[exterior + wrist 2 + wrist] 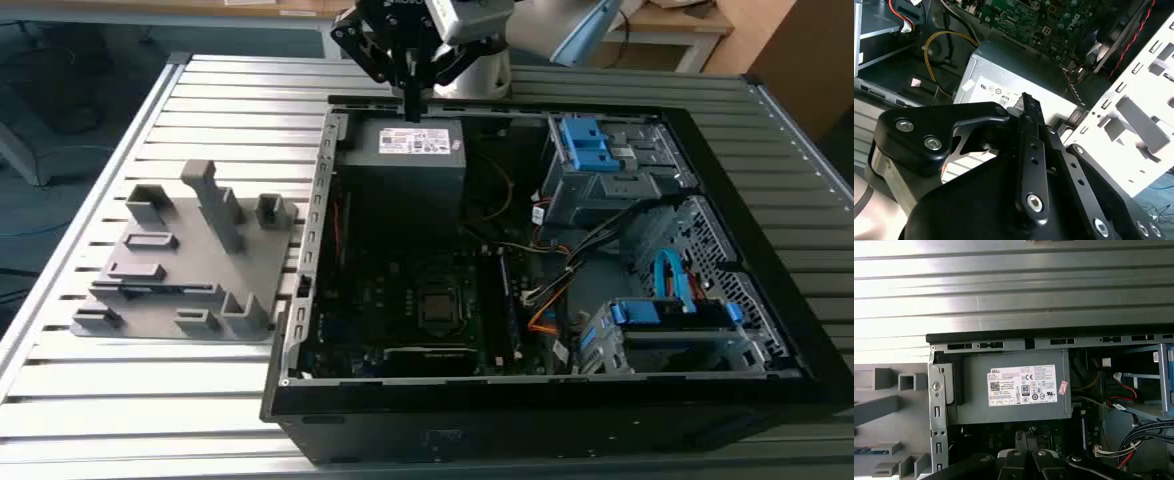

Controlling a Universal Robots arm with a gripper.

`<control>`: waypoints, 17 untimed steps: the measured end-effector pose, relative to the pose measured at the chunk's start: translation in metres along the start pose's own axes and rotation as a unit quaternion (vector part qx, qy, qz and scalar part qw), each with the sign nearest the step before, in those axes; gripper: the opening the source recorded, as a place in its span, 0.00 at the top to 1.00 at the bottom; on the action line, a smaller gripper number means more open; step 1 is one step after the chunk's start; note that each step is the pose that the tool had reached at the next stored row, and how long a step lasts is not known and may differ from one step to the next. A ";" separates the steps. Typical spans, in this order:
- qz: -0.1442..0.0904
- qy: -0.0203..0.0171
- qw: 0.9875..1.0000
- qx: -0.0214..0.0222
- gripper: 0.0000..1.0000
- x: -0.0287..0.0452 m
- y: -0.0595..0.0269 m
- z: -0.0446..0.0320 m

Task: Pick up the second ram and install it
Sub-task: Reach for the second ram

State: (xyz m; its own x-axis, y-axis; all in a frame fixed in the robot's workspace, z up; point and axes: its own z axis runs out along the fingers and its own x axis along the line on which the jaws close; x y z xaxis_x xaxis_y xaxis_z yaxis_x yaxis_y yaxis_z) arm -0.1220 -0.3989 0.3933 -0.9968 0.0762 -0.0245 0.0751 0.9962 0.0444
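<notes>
My gripper (411,108) hangs over the far rim of the open computer case (300,300), just above the grey power supply (407,175). In both wrist views the black fingers (1027,107) (1026,459) meet with nothing visible between them, and the labelled power supply (1014,387) lies below. A thin dark strip that looks like the second ram (154,289) lies in a front slot of the grey fixture (174,245), at the exterior view's left, far from the gripper. Another dark memory strip (509,300) stands on the motherboard (427,300).
The case sits on a slatted metal table (160,400). Blue drive cages (594,150) (667,315) and loose cables (587,245) fill the case's side at the exterior view's right. The fixture's upright ribs (214,205) stand tall beside the case wall.
</notes>
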 end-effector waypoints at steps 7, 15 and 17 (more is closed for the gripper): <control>0.000 0.000 1.000 0.000 0.90 0.0024 -0.0002 -0.0001; 0.000 -0.001 1.000 0.000 0.90 0.0203 -0.0015 -0.0006; 0.000 -0.001 1.000 0.000 0.90 0.0247 -0.0019 -0.0007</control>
State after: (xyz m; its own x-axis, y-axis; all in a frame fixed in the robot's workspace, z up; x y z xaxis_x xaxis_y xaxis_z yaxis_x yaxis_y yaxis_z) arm -0.1468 -0.3990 0.3933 -0.9968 0.0761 -0.0263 0.0749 0.9962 0.0445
